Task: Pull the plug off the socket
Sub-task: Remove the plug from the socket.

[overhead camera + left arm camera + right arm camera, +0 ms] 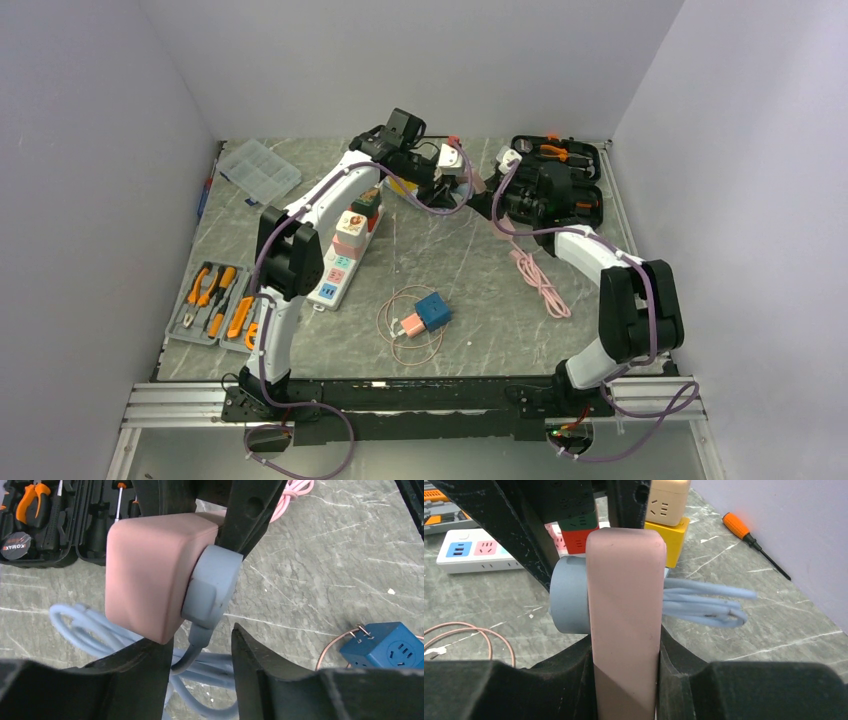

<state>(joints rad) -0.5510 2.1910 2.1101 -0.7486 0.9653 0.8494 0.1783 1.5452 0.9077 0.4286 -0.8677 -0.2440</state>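
Now my right gripper clamps the rigid pink socket cube; my left gripper is closing around the grey plug, smooth, best held by its rim.

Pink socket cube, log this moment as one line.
right gripper: shut on pink socket cube | left gripper: around grey plug | plug still seated

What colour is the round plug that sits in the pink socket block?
The plug is grey, clearest in the left wrist view, against the pink socket block.

plug in socket, between pincers
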